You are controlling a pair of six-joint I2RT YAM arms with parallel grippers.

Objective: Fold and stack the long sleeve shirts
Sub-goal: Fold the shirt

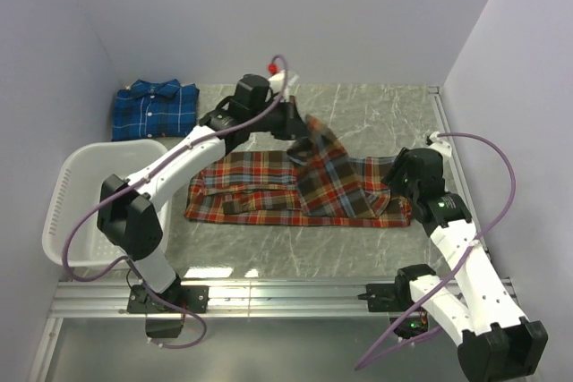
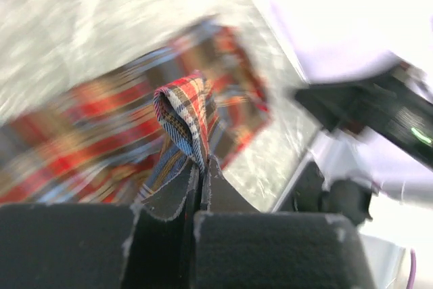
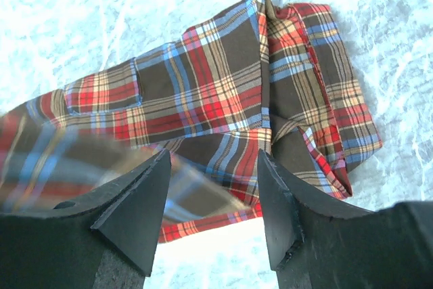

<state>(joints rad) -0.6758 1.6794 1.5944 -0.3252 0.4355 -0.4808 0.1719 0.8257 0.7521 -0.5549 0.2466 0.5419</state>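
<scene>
The red-orange plaid shirt (image 1: 295, 192) lies spread across the middle of the marble table. My left gripper (image 1: 303, 124) is shut on a fold of that shirt (image 2: 187, 116) and holds it lifted above the rest of the cloth. The blue plaid shirt (image 1: 154, 108) rests folded at the back left. My right gripper (image 1: 400, 170) hovers open over the red-orange shirt's right end (image 3: 223, 99), with nothing between its fingers (image 3: 139, 201).
A white slotted basket (image 1: 76, 203) stands at the left edge of the table. Pale walls close the back and both sides. A metal rail (image 1: 286, 297) runs along the near edge by the arm bases.
</scene>
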